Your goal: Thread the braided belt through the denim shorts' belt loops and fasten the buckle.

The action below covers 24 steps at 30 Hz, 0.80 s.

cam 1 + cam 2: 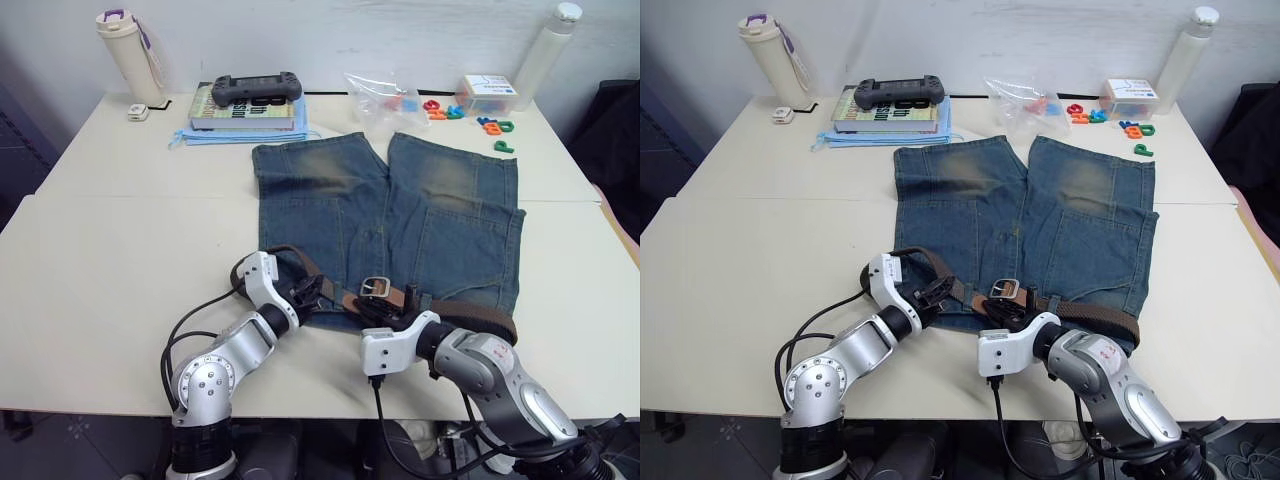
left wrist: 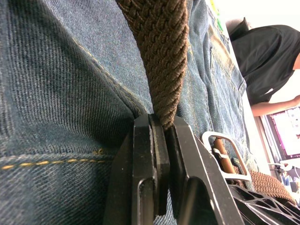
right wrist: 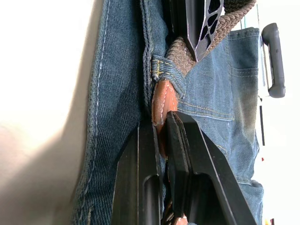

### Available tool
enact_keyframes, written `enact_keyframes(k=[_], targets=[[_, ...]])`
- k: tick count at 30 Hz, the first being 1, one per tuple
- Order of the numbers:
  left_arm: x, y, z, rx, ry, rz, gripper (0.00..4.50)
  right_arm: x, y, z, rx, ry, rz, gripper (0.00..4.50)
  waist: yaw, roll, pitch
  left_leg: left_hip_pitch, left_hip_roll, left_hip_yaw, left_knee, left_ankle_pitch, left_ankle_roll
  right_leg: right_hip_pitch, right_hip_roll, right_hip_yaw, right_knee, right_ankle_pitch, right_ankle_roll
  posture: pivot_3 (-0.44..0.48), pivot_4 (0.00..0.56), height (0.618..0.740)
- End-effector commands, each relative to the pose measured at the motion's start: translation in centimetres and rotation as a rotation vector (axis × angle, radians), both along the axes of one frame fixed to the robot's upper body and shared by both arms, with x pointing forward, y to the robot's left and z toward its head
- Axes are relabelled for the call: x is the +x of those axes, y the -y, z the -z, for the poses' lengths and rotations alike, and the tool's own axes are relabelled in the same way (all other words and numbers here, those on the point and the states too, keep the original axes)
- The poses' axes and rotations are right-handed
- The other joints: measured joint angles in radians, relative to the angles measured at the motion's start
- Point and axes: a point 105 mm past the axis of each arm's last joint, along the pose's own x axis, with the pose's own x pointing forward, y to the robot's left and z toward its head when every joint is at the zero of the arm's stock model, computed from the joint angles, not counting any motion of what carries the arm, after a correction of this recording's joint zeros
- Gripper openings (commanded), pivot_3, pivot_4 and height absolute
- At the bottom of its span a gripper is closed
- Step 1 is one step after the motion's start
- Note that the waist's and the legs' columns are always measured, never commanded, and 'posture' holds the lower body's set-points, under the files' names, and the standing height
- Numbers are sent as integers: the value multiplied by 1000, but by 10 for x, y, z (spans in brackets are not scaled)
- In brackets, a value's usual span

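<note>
The right gripper (image 3: 160, 129) is clenched on the tan leather tip (image 3: 163, 101) of the braided belt (image 2: 161, 51), right where that tip pokes out of a belt loop (image 3: 165, 71) on the waistband of the denim shorts (image 1: 400, 215). Just beyond, the left gripper (image 2: 159, 129) is pinched onto the woven strap on the other side of the same loop, feeding side to the right's pulling side. The buckle (image 1: 376, 287) lies flat on the waistband between the two arms, and the rest of the belt runs on along the waist toward the robot's right, while a slack curl arcs out past the left gripper. The shorts lie spread on the table (image 1: 110, 240), legs pointing away from the robot. The step in hand looks like drawing the tip through this loop. To do it well, the right should pull along the waistband line, not upward, so the loop does not bunch, while the left gives slack steadily. A jerk risks dragging the whole waistband across the table.
</note>
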Motion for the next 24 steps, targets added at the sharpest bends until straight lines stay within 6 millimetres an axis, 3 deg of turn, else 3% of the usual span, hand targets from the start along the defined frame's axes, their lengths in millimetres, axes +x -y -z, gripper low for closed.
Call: enact_keyframes(k=[1, 2, 8, 11, 15, 19, 21, 24], targets=[[-8, 10, -9, 53, 76, 106, 0, -1, -2, -7, 25, 22, -5, 68, -1, 0, 0, 0, 0, 0, 0, 0, 0, 0, 0, 0, 0, 0, 0, 0, 150, 659], [-10, 9, -9, 74, 91, 126, 0, 0, -2, -8, 35, 20, 0, 68, -2, 0, 0, 0, 0, 0, 0, 0, 0, 0, 0, 0, 0, 0, 0, 0, 150, 659], [-30, -14, -13, 290, 256, 303, 2407, 2, -4, -17, 79, 11, 0, 0, -17, 1, 0, 0, 0, 0, 0, 0, 0, -2, 0, 0, 3, -1, -2, 0, 150, 659], [-37, -27, -24, 288, 321, 327, 3655, 4, -4, -23, 95, 18, -3, 0, -23, 2, 1, 0, 0, 0, 0, 0, -1, -2, 0, 0, 5, -2, -3, 0, 150, 659], [-50, -32, -30, 291, 380, 397, 3655, 4, -4, -27, 102, 20, -12, 0, -25, 2, 1, 0, 0, 0, 0, 0, -1, -2, 0, 0, 6, -2, -4, 0, 150, 659], [-48, -24, -14, 346, 371, 444, 3655, 2, -3, -28, 97, 12, -20, 0, -23, 2, 1, 0, 0, 0, 1, 0, -1, -2, -1, 0, 5, -2, -4, 0, 150, 659], [-47, -23, 12, 473, 345, 490, 3655, 1, -2, -30, 102, 11, -19, 0, -24, 2, 1, 0, 0, 0, 1, 0, 0, -2, -1, 0, 5, -2, -4, 0, 150, 659], [-44, -25, 32, 545, 300, 514, 3655, 0, 0, -34, 111, 4, -15, 0, -23, 4, 1, 0, 0, 0, 1, 0, 0, -2, -1, 0, 5, -2, -4, 0, 150, 659]])
